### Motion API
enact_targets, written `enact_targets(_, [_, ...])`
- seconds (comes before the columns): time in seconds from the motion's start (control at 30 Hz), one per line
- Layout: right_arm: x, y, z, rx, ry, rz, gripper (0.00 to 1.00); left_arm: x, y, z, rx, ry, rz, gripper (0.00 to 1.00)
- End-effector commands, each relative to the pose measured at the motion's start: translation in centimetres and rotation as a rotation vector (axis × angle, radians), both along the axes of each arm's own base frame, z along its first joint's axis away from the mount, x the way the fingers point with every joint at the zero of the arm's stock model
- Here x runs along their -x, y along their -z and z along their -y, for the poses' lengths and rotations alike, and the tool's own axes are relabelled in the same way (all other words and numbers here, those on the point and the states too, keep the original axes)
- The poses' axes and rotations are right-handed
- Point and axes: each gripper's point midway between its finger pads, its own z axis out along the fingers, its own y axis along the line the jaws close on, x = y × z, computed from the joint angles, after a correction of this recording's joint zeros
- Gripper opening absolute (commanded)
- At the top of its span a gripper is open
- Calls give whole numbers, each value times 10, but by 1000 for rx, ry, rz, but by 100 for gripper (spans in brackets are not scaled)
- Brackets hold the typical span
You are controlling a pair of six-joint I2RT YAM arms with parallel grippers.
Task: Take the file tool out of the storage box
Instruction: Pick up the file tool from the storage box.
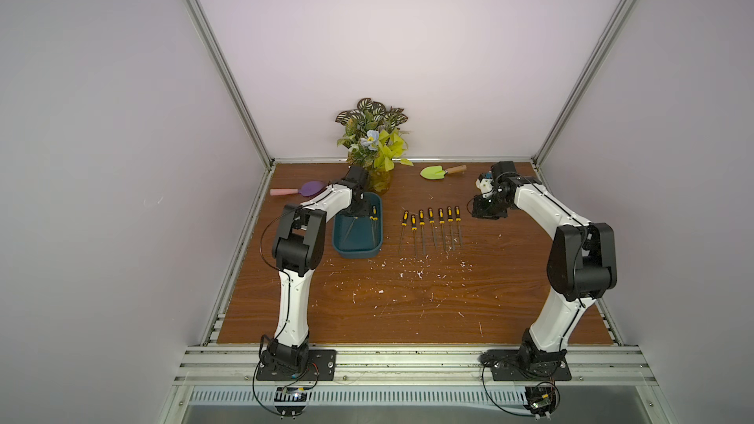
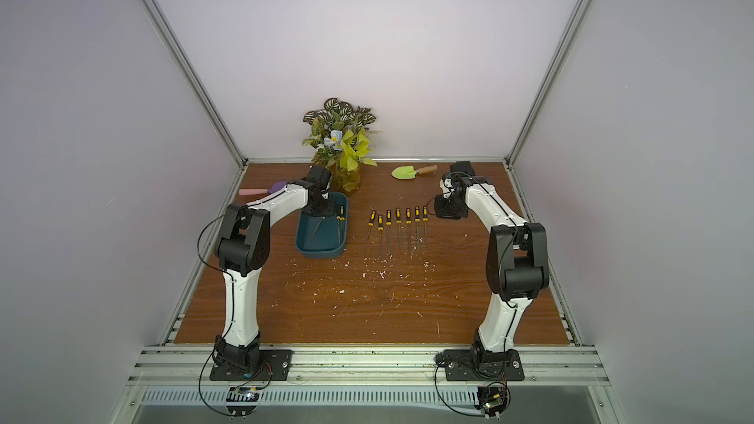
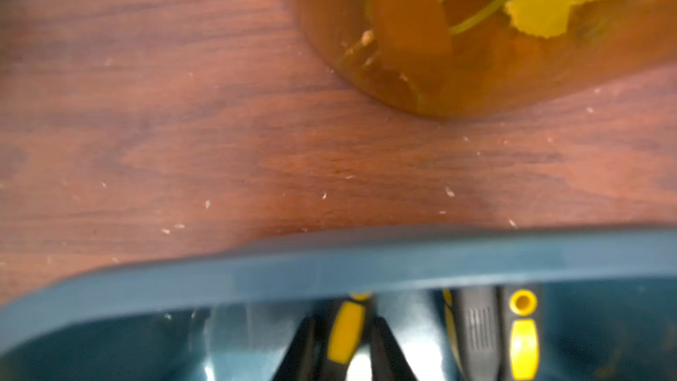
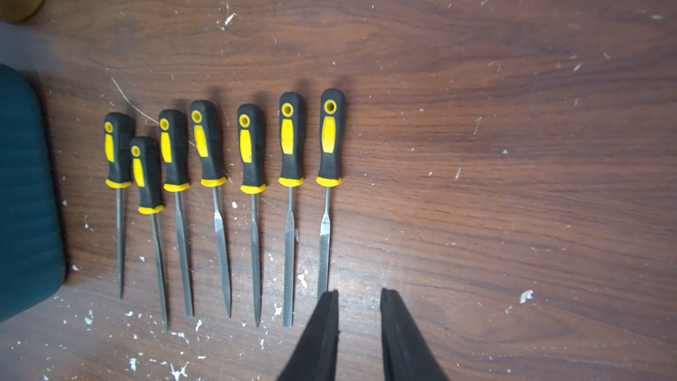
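Across the brown wooden table (image 1: 408, 312), both top views show the left arm (image 1: 293, 246) bent over the left-centre and the right arm (image 1: 579, 254) reaching toward the far right. The storage box (image 1: 357, 254), dark teal, sits left of centre, just near of the amber vase (image 1: 379, 183) of foliage at the far edge. A green trowel (image 1: 434, 173) lies right of the vase. A purple trowel (image 1: 310, 188) with a pink handle lies far left, partly hidden by the left arm. A row of seven files (image 1: 431, 218) lies right of the box and apart from it, handles far, tips near.

The top views place the left gripper (image 1: 355, 210) down inside the far end of the box but do not show how its jaws stand. The left wrist view supplies more. A file (image 3: 346, 331) with a yellow-and-black handle lies inside the box between the two black fingers (image 3: 300, 350), which stand close on either side. Blur prevents telling whether they clench it. Two further handles (image 3: 524, 335) lie beside it, toward the box's right wall.

The right gripper (image 4: 357, 293) is resolved only in the right wrist view. It is released, jaws slightly apart with nothing between them, above the table at the right end of the row. White flecks (image 1: 416, 275) litter the table near of the row.
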Motion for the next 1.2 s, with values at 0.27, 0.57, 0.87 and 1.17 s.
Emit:
enact_targets(0.27, [1,-24,-3,-21,3,60,27,17,-34,3,34,43,37,0])
enact_targets(0.57, [2,-30,-11,-20,-12,87,27,27,-89,23,167,152,170,0])
enact_targets(0.87, [35,-118,-132,-647,-440,360,38,61,-151,93,595,458,233,0])
enact_targets(1.17, [91,-170,-193,-1144,-663,486,51,81,-240,124,1122,596,272,0])
